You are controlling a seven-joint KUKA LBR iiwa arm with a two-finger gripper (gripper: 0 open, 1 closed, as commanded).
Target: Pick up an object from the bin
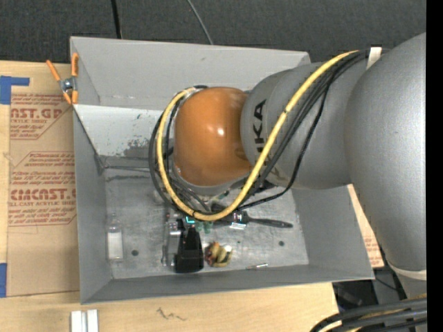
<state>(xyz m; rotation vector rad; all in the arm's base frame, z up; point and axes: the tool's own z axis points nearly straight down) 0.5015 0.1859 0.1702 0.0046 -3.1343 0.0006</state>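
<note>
Jaws sit low by the near wall of the bin (pixel 208 286), about mid-width, tips at or close to the floor. Can't tell how far open they are or whether anything is in them: the dark housing hides the gap. Closest candidate is a small yellow-and-brown striped thing (pixel 220 254), lying on the floor just beside the jaws on the picture's right, apparently not between them. Risk 1: closing here likely grabs air, or one tip nudges the striped piece toward the near wall, where it could wedge in the corner seam. Risk 2: tips look very near the sheet metal, so any further descent probably scrapes or jams on the floor or the slope of the near wall. A small clear piece (pixel 114 243) lies well apart at picture-left, no conflict. Further back, a dark slim stick-like thing (pixel 270 222) lies on the floor under the wrist, near the yellow cable loop (pixel 208 217). A sideways shift to centre on the striped piece could drag it or snag it on the loop. Beyond that, the orange cover (pixel 208 133) and arm block much of the floor behind, so whatever lies there is unknown and could get hit on the lift.
</note>
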